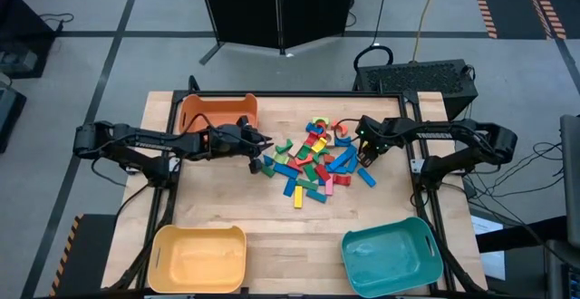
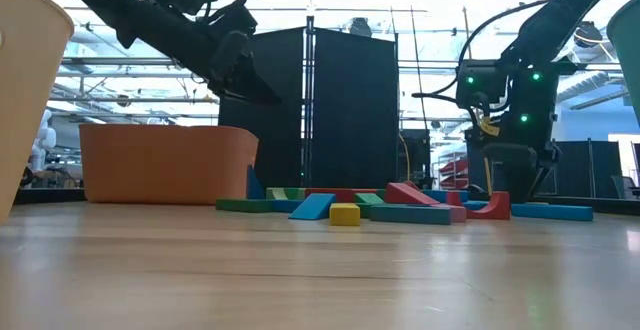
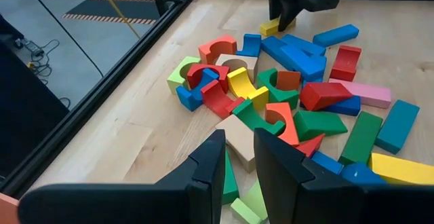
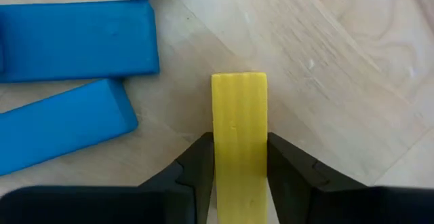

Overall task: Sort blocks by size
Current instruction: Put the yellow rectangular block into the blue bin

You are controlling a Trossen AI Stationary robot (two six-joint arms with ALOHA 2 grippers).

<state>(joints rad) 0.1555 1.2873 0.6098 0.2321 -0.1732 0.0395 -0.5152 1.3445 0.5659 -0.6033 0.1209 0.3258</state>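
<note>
from overhead i look straight down on the whole table [image 1: 227, 217]. my low camera sits at tabletop height, facing level across the block pile [image 2: 400, 208] into the room. my left wrist looks obliquely over that pile; my right wrist hangs close above the wood.

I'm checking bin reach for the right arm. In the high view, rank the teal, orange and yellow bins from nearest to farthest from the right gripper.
From the right gripper, down at the pile's right edge:
1. teal bin, near edge, right corner.
2. orange bin, far edge, left of the pile.
3. yellow bin, near edge, left corner.
</note>
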